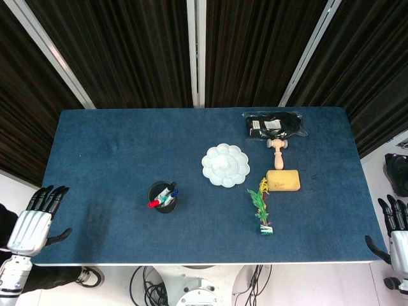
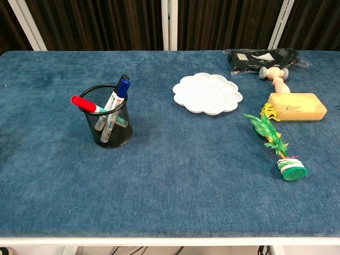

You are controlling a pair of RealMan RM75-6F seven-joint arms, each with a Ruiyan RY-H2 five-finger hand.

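Your left hand (image 1: 30, 224) hangs off the near left corner of the table (image 1: 115, 146), fingers spread and holding nothing, touching nothing but perhaps the table's edge with its thumb; the head view is too oblique there to be sure. Your right hand (image 1: 394, 237) sits off the near right corner, likewise spread and empty. Neither shows in the chest view.

Nearest your left hand is the black mesh pen cup (image 2: 109, 118), standing upright left of centre, well apart from the hand. It holds markers: one with a red cap (image 2: 83, 103) leaning left, one with a blue cap (image 2: 120, 90) leaning back. Judge the cup light and stiff, its wire wall easy to grip around the middle, though top-heavy with the markers and likely to tip if you push it at the rim. The markers are smooth and may slip; pinch one below the cap.

Nearest your right hand lies the yellow sponge; next to it lies the artificial plant (image 2: 276, 143), on its side with its small green base toward you. It looks very light, with soft leaves; take it by the base or stem. Beyond it lie a wooden massage roller (image 2: 275, 75), a black packet (image 2: 263, 58) and a white flower-shaped palette (image 2: 207, 93).
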